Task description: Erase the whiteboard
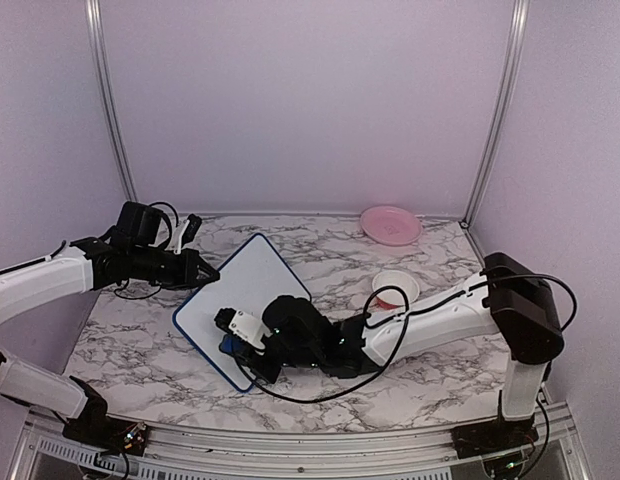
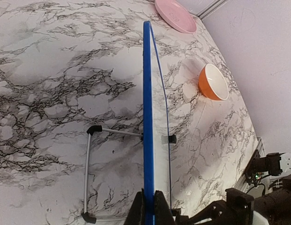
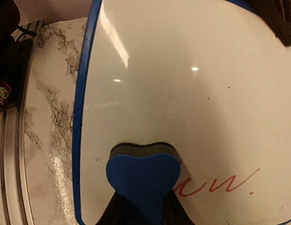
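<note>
The top camera looks down from behind both arms. The left wrist camera sights edge-on along the blue-framed flat white whiteboard (image 2: 147,117) ahead of the left gripper (image 2: 147,199); the right wrist camera closely faces its surface.

The marble-patterned table (image 1: 140,340) carries a pink plate (image 1: 391,224) at its far right corner and, nearer, an orange bowl (image 1: 395,289), white inside. The whiteboard (image 1: 252,285) seems to stand tilted on its wire stand (image 2: 88,173).
</note>
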### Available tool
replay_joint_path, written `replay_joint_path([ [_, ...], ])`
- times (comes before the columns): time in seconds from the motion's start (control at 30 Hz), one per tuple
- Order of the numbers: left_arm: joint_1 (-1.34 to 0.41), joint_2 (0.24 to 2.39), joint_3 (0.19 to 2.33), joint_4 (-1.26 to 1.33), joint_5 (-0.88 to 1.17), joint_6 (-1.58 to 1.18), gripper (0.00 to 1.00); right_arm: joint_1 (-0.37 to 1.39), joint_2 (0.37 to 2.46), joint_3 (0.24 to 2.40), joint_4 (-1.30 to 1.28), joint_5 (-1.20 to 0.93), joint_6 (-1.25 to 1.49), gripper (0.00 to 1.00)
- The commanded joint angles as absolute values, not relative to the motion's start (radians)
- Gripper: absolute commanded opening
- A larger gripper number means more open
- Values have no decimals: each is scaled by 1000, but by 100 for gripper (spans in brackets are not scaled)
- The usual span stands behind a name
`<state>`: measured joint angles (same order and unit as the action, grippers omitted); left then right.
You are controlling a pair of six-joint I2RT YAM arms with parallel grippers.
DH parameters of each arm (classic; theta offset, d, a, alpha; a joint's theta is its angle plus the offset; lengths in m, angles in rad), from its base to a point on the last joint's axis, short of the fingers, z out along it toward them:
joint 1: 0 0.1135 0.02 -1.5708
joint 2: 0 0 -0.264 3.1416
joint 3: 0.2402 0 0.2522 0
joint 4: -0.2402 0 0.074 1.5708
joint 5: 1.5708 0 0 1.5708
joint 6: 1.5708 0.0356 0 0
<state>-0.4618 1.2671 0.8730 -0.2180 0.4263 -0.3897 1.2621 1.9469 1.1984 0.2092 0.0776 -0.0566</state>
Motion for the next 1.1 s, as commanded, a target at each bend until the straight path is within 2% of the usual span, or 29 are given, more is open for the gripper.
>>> replay_joint_path([
  [0.0,-459,1269,853,-198,396,-368,0,1291,1992,1254,259,121,-66,0],
  [0.23,-456,1270,854,-198,398,-364,0,1234,2004,1287,200,204,-34,0],
  [0.57,-449,1279,854,-198,406,-358,0,1121,1989,1211,260,158,20,0],
  [1.07,-447,1287,856,-195,412,-352,0,1270,2024,1173,408,-30,-62,0],
])
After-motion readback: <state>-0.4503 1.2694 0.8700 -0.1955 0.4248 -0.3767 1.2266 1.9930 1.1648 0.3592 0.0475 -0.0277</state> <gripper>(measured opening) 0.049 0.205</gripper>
